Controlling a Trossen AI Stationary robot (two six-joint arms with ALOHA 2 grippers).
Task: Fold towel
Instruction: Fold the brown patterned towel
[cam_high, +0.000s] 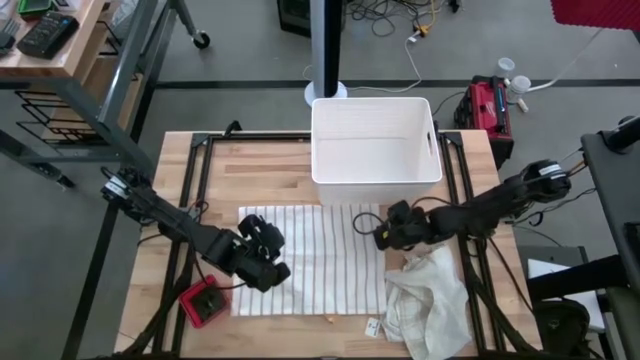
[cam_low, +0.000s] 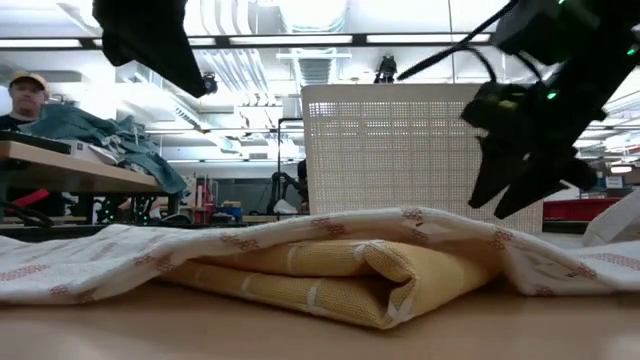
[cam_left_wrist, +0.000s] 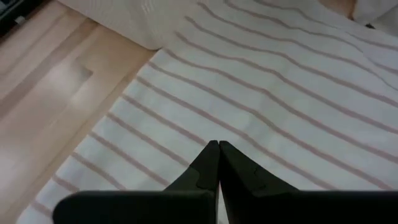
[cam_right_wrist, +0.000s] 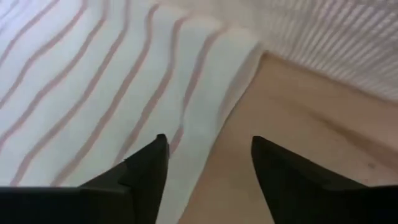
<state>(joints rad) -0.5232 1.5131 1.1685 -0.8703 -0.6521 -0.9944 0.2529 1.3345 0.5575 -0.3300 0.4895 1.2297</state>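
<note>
High view: right hand (cam_high: 381, 232) hangs open, empty, above the towel (cam_high: 315, 250); left hand (cam_high: 270, 262) closed, empty. Next, regrasp an edge.

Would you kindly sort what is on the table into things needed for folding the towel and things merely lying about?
Belonging to the job:
- striped towel
- left gripper, shut
- right gripper, open

Lying about:
- white bin
- crumpled cloth
- red object
</note>
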